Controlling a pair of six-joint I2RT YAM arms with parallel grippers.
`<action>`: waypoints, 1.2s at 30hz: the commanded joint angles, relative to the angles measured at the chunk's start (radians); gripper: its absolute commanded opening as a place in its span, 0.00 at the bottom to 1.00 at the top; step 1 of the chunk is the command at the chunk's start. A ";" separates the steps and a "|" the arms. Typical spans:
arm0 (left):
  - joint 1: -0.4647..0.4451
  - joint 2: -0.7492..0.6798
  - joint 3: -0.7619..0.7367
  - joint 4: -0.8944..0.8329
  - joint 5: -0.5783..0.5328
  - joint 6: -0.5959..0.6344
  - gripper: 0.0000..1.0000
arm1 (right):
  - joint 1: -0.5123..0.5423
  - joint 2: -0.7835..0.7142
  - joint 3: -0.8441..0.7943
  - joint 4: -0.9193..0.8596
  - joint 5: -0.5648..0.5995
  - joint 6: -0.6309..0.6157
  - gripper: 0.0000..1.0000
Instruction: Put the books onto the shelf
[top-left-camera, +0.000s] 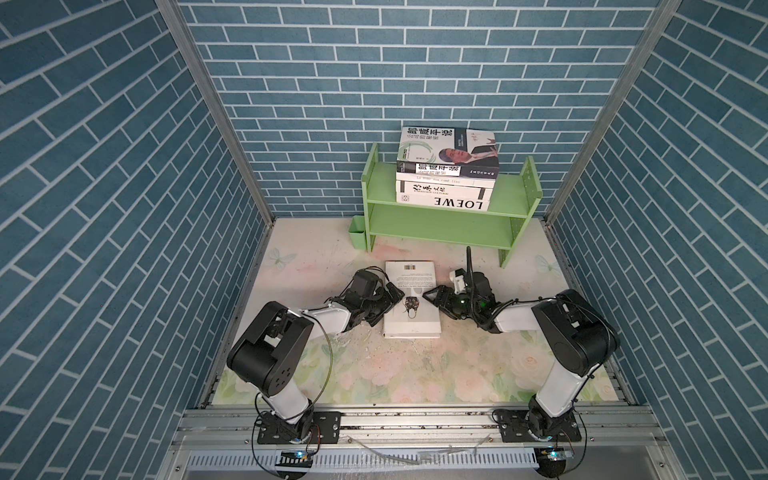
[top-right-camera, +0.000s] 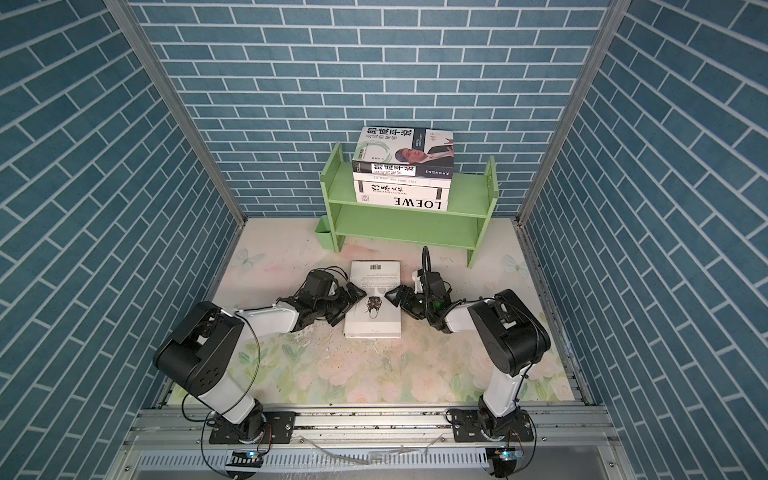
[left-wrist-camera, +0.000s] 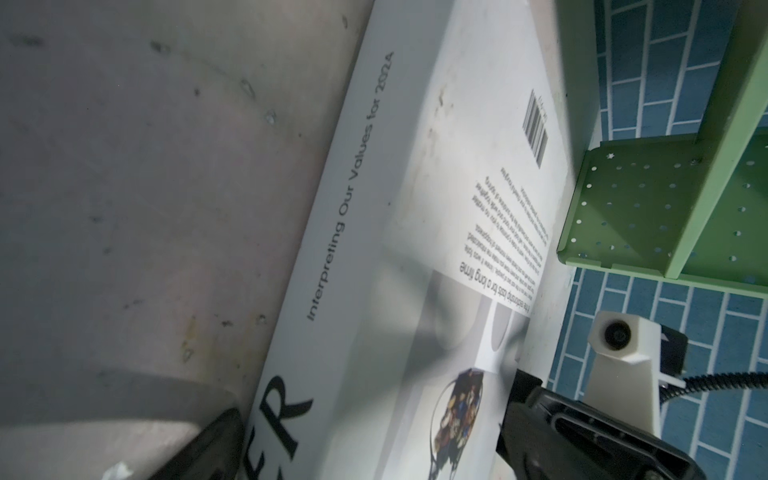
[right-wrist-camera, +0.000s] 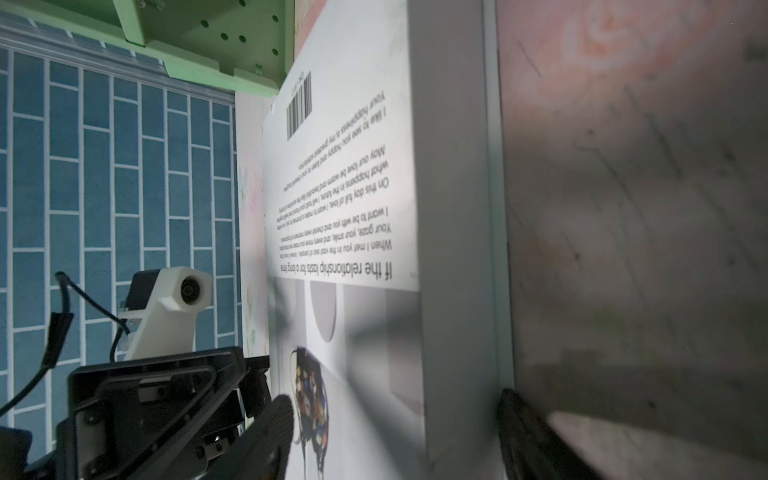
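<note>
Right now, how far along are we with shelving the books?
Done: four books stacked on the top tier of the shelf. In hand: the last book lies flat on the table, not lifted; the left gripper and right gripper flank its side edges, jaws open. Left: grip it, carry it to the shelf.

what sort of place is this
Probably a robot test cell: brick-print wall panels, a left arm and right arm bolted to a metal rail, a floral tabletop with a green shelf.

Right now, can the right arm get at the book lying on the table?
Probably yes. The right arm reaches the book: its jaws straddle the near edge, one over the cover, one low beside it. Nothing lies between; the left arm sits at the opposite edge.
</note>
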 joint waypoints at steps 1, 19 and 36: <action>-0.027 0.020 0.016 0.071 0.064 -0.015 1.00 | 0.036 0.007 -0.015 0.149 -0.206 0.159 0.76; -0.002 0.101 -0.067 0.434 0.223 -0.100 1.00 | 0.102 -0.174 0.082 -0.002 -0.007 0.156 0.75; 0.080 0.130 -0.139 0.587 0.301 -0.162 1.00 | 0.243 -0.089 0.335 -0.170 0.073 0.080 0.74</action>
